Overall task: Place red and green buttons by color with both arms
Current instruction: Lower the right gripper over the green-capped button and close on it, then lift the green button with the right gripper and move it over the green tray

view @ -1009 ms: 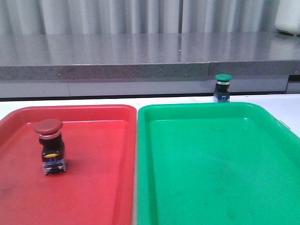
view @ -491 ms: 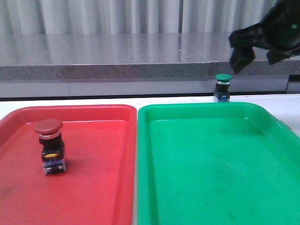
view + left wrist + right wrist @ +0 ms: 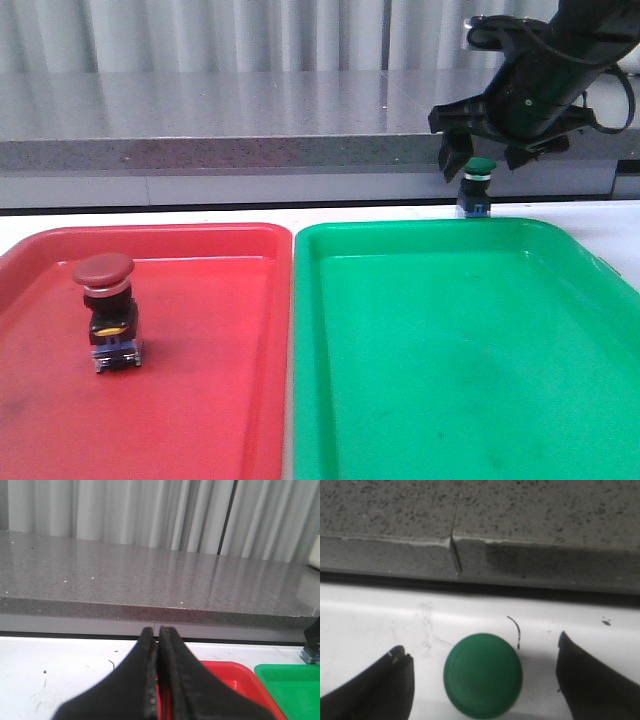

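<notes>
The red button (image 3: 105, 310) stands upright in the red tray (image 3: 200, 400) at its left side. The green button (image 3: 476, 186) stands on the white table just behind the green tray (image 3: 460, 350). My right gripper (image 3: 483, 160) is open and hangs over the green button, one finger on each side of the cap, not touching it. In the right wrist view the green cap (image 3: 483, 675) lies between the two spread fingertips (image 3: 395, 685). My left gripper (image 3: 158, 635) is shut and empty, held level out of the front camera's view.
A grey stone ledge (image 3: 250, 130) runs along the back of the table, close behind the green button. The two trays sit side by side and fill the front of the table. A white object (image 3: 630, 50) stands on the ledge at the far right.
My right arm has come into the front view from the upper right and moved left and down until its open fingers straddle the green button. The buttons and trays have not moved.
</notes>
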`<state>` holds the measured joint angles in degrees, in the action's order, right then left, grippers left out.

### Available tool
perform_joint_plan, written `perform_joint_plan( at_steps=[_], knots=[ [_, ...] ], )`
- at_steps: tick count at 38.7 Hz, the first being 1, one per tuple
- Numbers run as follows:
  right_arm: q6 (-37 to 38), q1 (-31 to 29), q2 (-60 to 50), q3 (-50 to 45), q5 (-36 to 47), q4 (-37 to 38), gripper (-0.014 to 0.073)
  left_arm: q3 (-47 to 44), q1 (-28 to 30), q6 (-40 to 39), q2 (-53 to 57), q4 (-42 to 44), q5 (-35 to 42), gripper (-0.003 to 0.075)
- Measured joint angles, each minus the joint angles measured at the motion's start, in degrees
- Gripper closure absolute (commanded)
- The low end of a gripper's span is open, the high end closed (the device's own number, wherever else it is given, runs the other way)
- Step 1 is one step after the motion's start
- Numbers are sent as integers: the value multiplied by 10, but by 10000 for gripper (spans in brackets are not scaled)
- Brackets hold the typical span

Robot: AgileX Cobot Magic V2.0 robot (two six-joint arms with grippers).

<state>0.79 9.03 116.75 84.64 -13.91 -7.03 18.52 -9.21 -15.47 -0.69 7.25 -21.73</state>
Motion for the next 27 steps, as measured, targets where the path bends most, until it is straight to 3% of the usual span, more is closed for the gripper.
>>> perform_joint_plan(
  at_steps=[3, 9, 13, 27],
  knots=[
    [0, 0, 14, 12, -1, -3, 63, 0, 0, 0, 0, 0, 0, 740],
    [0, 0, 22, 24, -20, -16, 334, 0, 0, 0, 0, 0, 0, 740],
    [0, 0, 22, 25, -21, -18, 445, 0, 0, 0, 0, 0, 0, 740],
    [-1, 0, -19, 25, -41, -19, 477, 0, 0, 0, 0, 0, 0, 740]
  ],
)
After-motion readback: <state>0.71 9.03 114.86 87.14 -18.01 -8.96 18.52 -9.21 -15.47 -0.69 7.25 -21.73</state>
